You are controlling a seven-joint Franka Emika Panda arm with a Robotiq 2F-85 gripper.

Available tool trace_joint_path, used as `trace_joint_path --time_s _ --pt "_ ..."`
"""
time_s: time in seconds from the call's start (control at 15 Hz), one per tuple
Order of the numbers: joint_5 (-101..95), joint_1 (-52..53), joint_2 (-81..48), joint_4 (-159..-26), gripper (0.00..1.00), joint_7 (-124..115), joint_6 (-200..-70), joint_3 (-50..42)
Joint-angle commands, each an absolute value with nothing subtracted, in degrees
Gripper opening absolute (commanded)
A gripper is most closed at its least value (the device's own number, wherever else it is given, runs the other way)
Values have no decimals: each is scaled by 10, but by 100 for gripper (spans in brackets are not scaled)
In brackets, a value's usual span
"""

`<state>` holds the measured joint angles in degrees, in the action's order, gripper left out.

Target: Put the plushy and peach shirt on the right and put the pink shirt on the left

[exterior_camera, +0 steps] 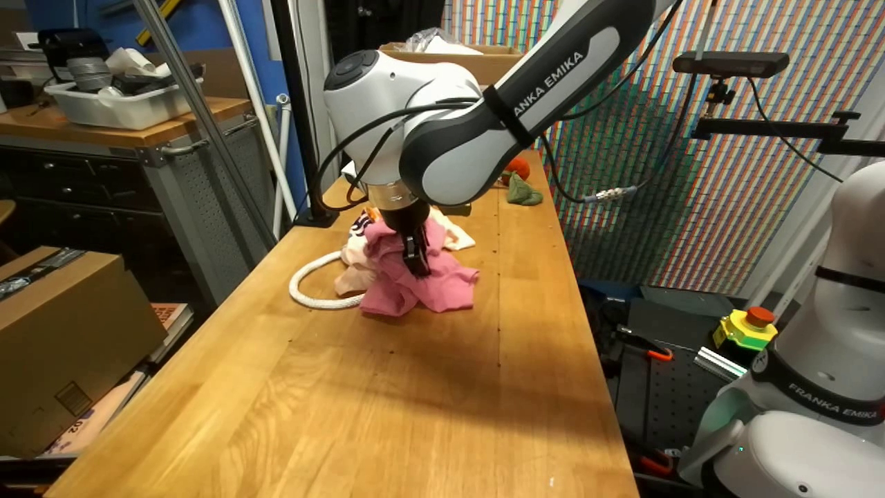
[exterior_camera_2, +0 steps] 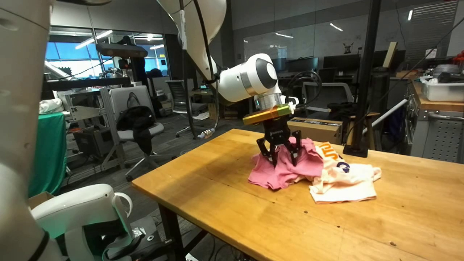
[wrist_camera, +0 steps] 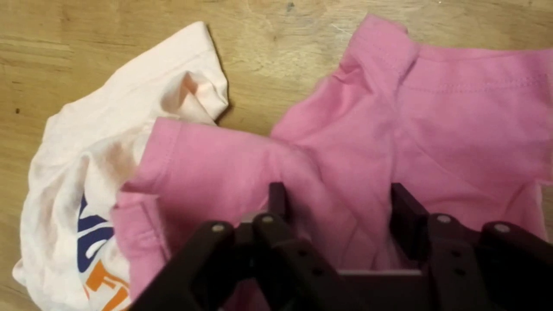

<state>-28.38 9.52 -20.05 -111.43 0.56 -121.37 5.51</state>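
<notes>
The pink shirt [exterior_camera: 453, 290] lies crumpled on the wooden table; it also shows in an exterior view [exterior_camera_2: 262, 175] and the wrist view [wrist_camera: 466, 121]. The peach shirt [exterior_camera_2: 346, 186], with orange and dark blue print, lies beside and partly under it, and shows in the wrist view [wrist_camera: 129, 95]. My gripper [exterior_camera_2: 284, 162] points down into the pink shirt. In the wrist view, its fingertips [wrist_camera: 337, 203] stand apart with pink cloth between them, not pinched. An orange and green item [exterior_camera: 518, 181] at the table's far end may be the plushy; I cannot tell.
A white rope loop [exterior_camera: 304, 294] lies beside the shirts on the table [exterior_camera: 332, 415]. A black post [exterior_camera_2: 364, 90] stands at the table edge near the peach shirt. The base of my arm [exterior_camera: 823, 360] stands beside the table. A cardboard box [exterior_camera: 76, 339] is on the opposite side.
</notes>
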Motion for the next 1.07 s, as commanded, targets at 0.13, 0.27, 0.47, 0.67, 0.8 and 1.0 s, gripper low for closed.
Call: trace_joint_path --time_s 0.13,0.27,0.47,0.67,0.8,1.0 --pt "-294 102 -182 -1134 15 -18 -1227 46" --pt "-294 101 -180 -1136 7 -23 -1227 45" --pt "-289 101 -174 -1135 4 -30 -1220 44" --pt "-288 103 -159 -1134 7 -42 -1198 43" --pt "-287 103 -149 -1134 8 -50 -1188 44" --pt "-291 102 -130 -1137 7 -66 -1176 43"
